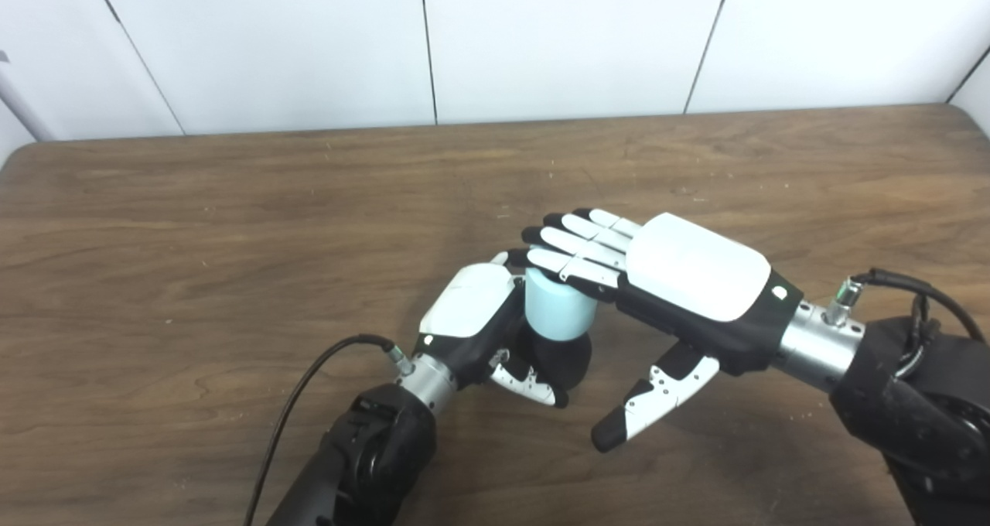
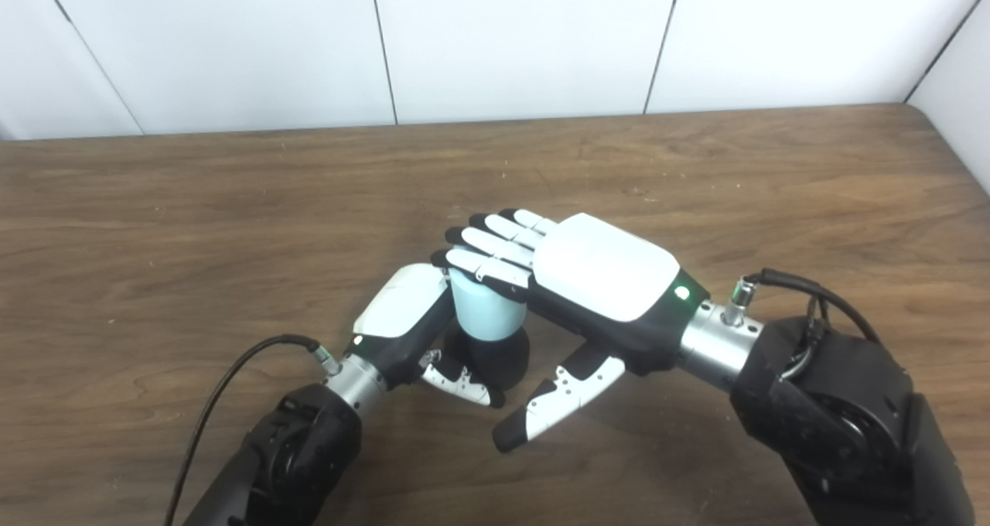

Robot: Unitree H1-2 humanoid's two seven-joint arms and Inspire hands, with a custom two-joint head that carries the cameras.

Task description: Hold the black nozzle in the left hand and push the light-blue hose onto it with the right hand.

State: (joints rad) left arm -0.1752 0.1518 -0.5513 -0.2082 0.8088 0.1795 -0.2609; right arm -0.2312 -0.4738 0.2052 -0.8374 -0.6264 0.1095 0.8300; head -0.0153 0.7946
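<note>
My left hand (image 1: 476, 317) is shut on the black nozzle (image 1: 563, 360), holding it upright on the wooden table (image 1: 232, 224). The light-blue hose (image 1: 558, 309), a short pale cylinder, sits on top of the nozzle. My right hand (image 1: 681, 278) is open and lies flat, palm down, with its fingers (image 1: 572, 251) resting on the top of the hose and its thumb hanging free below. The same shows in the right eye view: left hand (image 2: 402, 317), hose (image 2: 486, 313), nozzle (image 2: 495, 356), right hand (image 2: 595, 274). The hose's top is hidden under the fingers.
A black cable (image 1: 309, 387) runs along my left forearm. White wall panels (image 1: 541, 39) stand behind the table's far edge. The table's right corner (image 2: 920, 116) shows at the far right.
</note>
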